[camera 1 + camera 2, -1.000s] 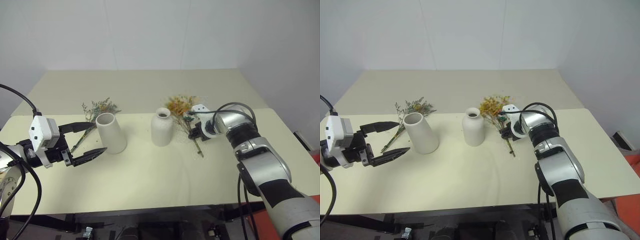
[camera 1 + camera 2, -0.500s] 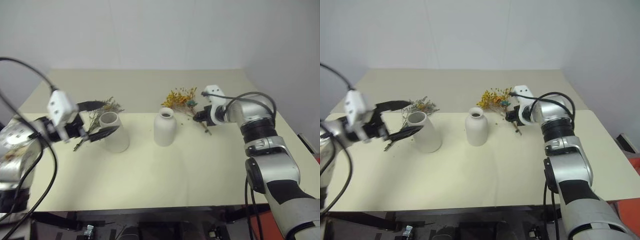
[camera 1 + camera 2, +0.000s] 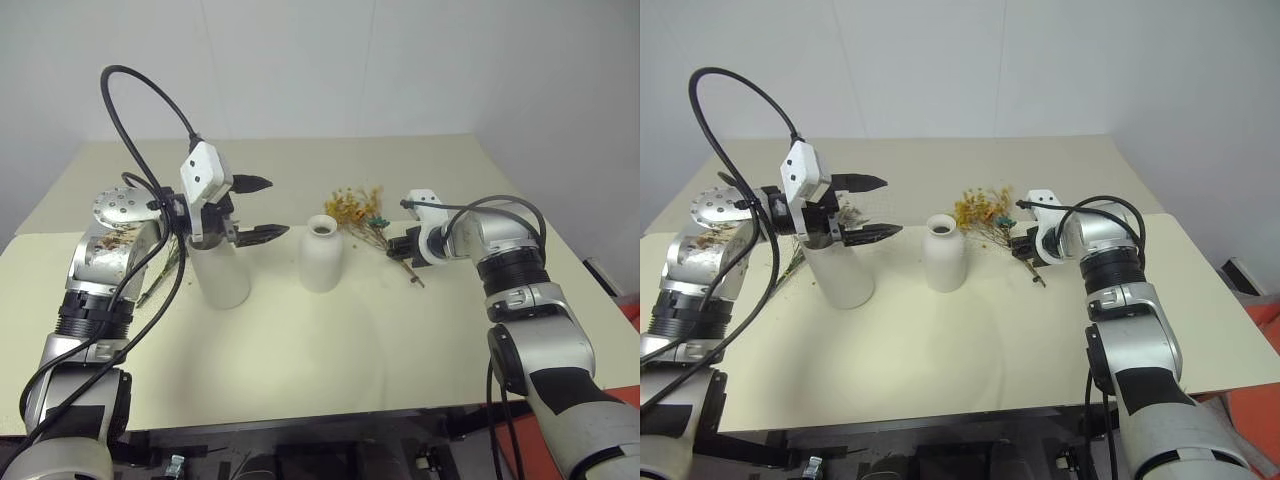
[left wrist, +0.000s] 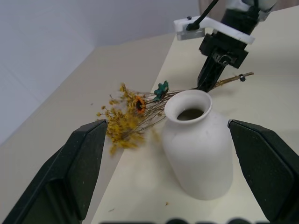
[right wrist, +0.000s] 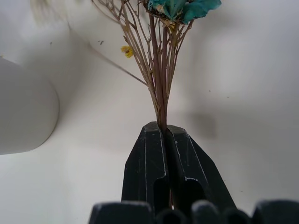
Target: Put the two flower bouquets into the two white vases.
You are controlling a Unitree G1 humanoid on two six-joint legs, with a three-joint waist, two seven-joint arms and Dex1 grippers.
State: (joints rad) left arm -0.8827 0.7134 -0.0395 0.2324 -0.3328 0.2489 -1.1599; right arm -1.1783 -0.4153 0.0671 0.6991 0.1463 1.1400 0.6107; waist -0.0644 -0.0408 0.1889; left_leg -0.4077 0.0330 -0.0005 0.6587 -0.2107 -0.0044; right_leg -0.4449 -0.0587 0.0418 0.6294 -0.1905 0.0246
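My right gripper (image 3: 403, 248) is shut on the thin stems of the yellow-orange bouquet (image 3: 358, 205), just right of the bottle-shaped white vase (image 3: 321, 255). The right wrist view shows the fingers (image 5: 149, 154) pinched together on the stems (image 5: 159, 93). The blossoms point toward the bottle vase's neck. Above the mouth of the wide white vase (image 3: 222, 275), my left gripper (image 3: 262, 208) is open and empty and points toward the bottle vase (image 4: 198, 140). The grey-green bouquet (image 3: 790, 268) lies behind the wide vase, mostly hidden by my left arm.
The cream table (image 3: 300, 360) has a seam across it behind the vases, with a second surface (image 3: 300, 165) reaching back to the wall. A black cable (image 3: 130, 90) loops high over my left arm. Something red (image 3: 628, 312) stands off the table's right edge.
My left arm has risen and swung right, from left of the wide vase to above its mouth. My right gripper has closed tight on the yellow bouquet's stems and risen slightly. The camera has shifted.
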